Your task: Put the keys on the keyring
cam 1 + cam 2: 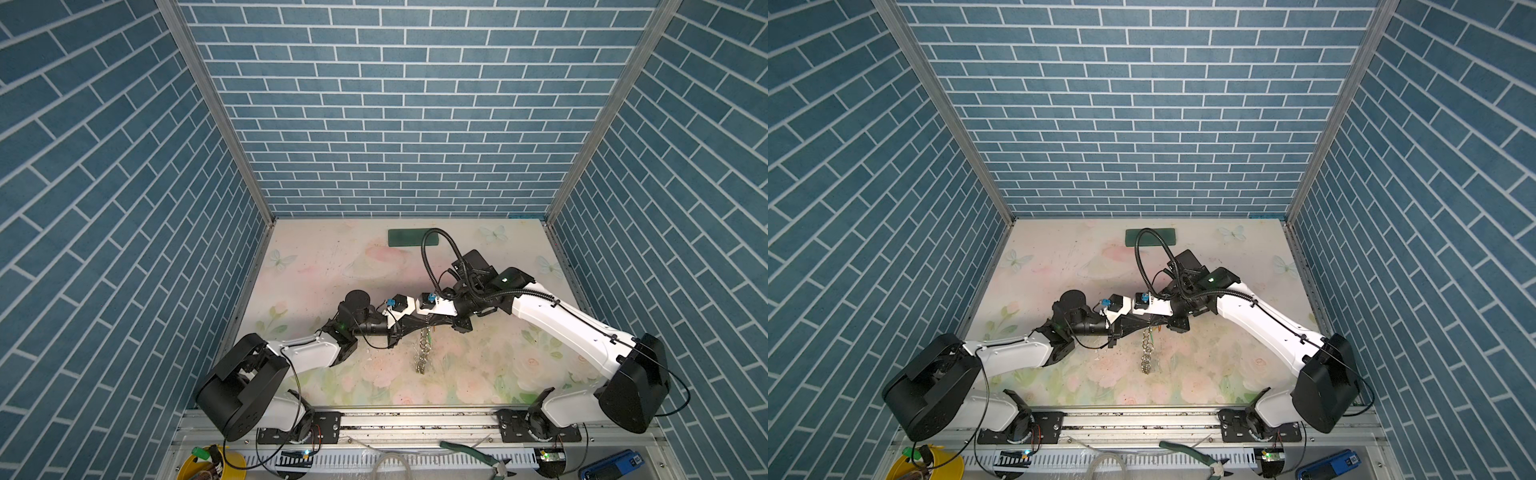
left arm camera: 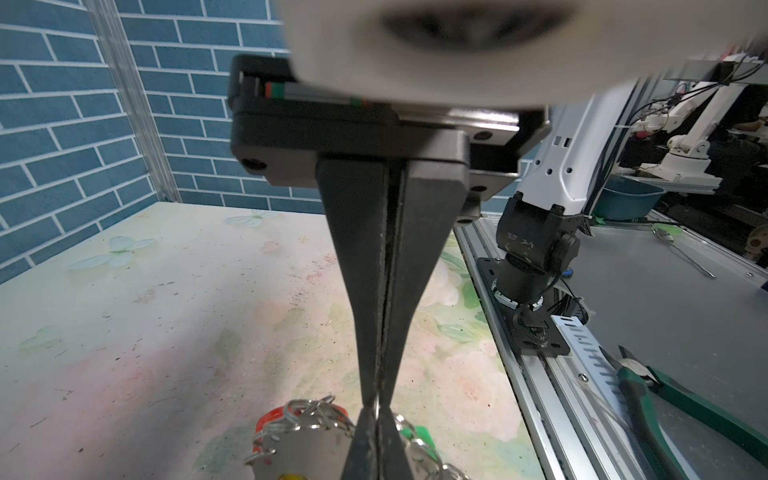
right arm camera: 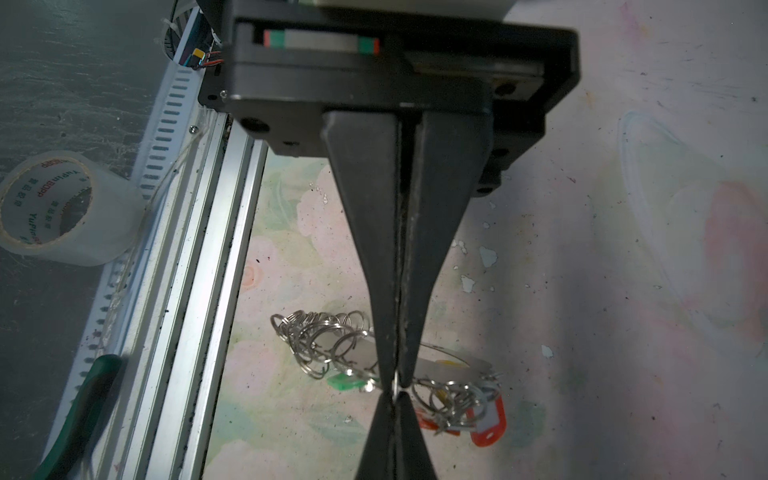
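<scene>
Toward six o'clock from left gripper (image 2: 376,409) and right gripper (image 3: 397,384), both pinching it, the keyring (image 1: 423,353) dangles (probably light, floppy, slippery); grip the stiff hoop (image 3: 432,365).

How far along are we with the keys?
Done: red tag and green tag hang from the keyring. In hand: left gripper and right gripper pinch it, hanging between them. Remaining: no loose key shows on the table; probably only setting it down.

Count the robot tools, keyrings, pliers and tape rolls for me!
Robot tools: 2, the left tool and the right tool
Big keyring: 1
Green pliers: 1
Clear tape roll: 1
Total: 5
</scene>
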Robot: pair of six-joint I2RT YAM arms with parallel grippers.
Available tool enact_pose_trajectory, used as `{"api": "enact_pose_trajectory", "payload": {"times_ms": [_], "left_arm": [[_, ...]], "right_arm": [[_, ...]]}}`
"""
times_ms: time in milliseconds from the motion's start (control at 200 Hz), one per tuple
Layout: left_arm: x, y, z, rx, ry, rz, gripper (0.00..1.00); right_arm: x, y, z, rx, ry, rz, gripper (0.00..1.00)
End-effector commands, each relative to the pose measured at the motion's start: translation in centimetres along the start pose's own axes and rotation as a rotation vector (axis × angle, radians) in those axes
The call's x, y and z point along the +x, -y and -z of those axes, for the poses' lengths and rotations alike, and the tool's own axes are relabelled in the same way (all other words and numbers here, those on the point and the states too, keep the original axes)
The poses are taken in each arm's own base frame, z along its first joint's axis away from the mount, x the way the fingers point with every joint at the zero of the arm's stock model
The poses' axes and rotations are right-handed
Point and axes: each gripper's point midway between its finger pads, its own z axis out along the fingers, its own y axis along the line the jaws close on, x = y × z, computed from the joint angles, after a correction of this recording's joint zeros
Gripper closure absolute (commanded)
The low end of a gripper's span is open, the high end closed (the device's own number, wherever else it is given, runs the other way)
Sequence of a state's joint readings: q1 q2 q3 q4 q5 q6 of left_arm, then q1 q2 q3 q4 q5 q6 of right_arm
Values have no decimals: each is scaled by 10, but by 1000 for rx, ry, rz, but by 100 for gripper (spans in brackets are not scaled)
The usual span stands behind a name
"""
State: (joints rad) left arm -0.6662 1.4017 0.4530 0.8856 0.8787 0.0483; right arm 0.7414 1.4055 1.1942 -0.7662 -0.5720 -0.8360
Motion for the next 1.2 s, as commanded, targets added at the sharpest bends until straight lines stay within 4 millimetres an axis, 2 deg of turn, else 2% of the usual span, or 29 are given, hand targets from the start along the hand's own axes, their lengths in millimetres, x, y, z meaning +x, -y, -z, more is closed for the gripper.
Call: {"api": "enact_pose_trajectory", "payload": {"times_ms": [0,85,190,395,525,870,985,1195], "left_arm": [[-11,-4,2,-51,68,0,100],[-13,-9,5,-102,94,3,100],[-18,-12,10,-146,134,-5,100],[-33,-14,14,-157,246,16,100],[-31,-11,10,-138,243,17,100],[-35,-1,5,-81,244,14,100],[-36,0,6,-79,248,9,100],[-37,0,7,-84,251,6,100]], "right_arm": [[-19,11,15,119,112,35,83],[-15,21,27,218,185,-37,79],[-15,22,37,271,293,-102,79],[-12,6,29,256,493,-174,81],[-12,2,27,261,577,-178,82],[-6,11,27,293,623,-186,84],[-9,3,25,242,644,-172,87],[-9,-6,21,173,652,-174,88]]}}
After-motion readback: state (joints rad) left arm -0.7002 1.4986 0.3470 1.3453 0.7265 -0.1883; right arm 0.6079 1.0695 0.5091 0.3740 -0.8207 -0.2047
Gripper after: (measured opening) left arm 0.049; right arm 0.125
